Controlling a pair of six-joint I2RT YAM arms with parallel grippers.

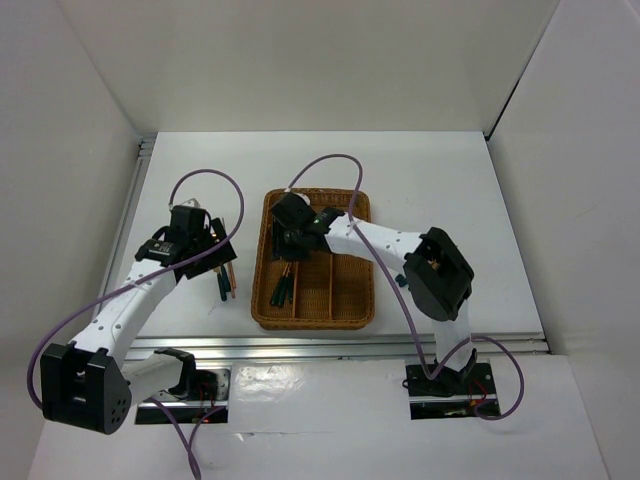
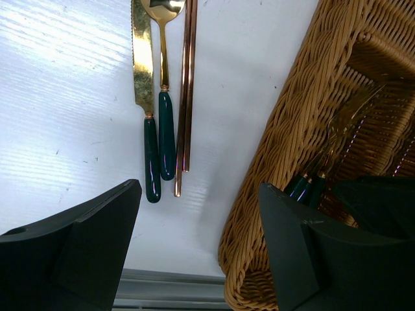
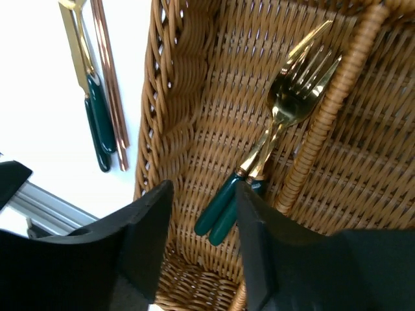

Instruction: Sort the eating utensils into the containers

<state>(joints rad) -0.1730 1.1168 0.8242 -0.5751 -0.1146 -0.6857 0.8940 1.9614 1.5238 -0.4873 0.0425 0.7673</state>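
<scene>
The woven wicker tray (image 1: pixel 355 300) lies mid-table. Two gold forks with teal handles (image 3: pixel 285 107) lie together in its left long slot and also show in the top view (image 1: pixel 283 290). My right gripper (image 3: pixel 201 227) hovers open and empty just above that slot, beside the fork handles (image 3: pixel 220 207). On the table left of the tray lie a gold knife (image 2: pixel 149 152), a gold spoon (image 2: pixel 165 133) and a pair of reddish-brown chopsticks (image 2: pixel 187 97), side by side. My left gripper (image 2: pixel 201 246) is open and empty, above these utensils.
An aluminium rail (image 2: pixel 168 285) runs along the table's near edge, close under my left gripper. White walls enclose the table on the left, back and right. The right arm (image 1: pixel 400 245) reaches across the tray's middle and right slots.
</scene>
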